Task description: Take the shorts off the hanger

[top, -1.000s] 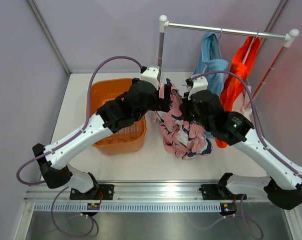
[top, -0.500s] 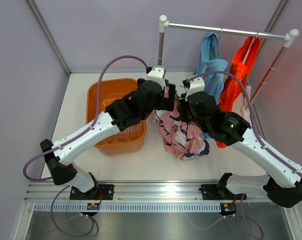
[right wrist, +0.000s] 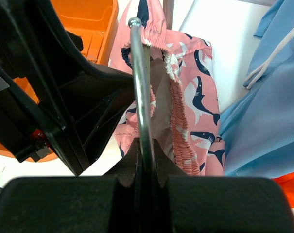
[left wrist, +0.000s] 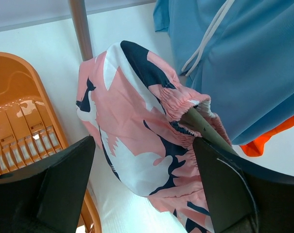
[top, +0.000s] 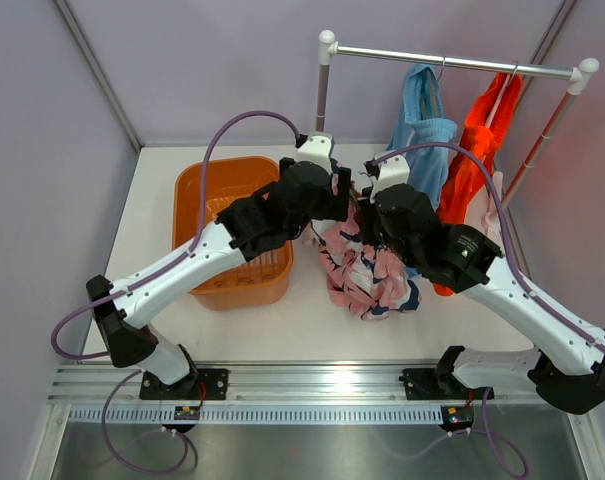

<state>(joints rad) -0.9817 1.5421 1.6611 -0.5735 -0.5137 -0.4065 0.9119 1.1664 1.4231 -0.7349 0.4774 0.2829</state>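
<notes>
Now nearer the right gripper [right wrist: 143, 145], left gripper [left wrist: 143, 145] with fingers spread, soft pink shorts [top: 367, 278] just right of one slatted plastic basket [top: 204, 188], right gripper clamped on their thin wire hanger [right wrist: 139, 82], blue shorts [top: 423, 112], orange shorts [top: 482, 135] farther right.

I get bright, even light with only soft shadows; near my left wrist camera, the fingers [left wrist: 44, 189] blur.

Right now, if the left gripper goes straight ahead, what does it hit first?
The left gripper is open; the pink patterned shorts fill the gap ahead, so probably those first. Depth unclear.
</notes>
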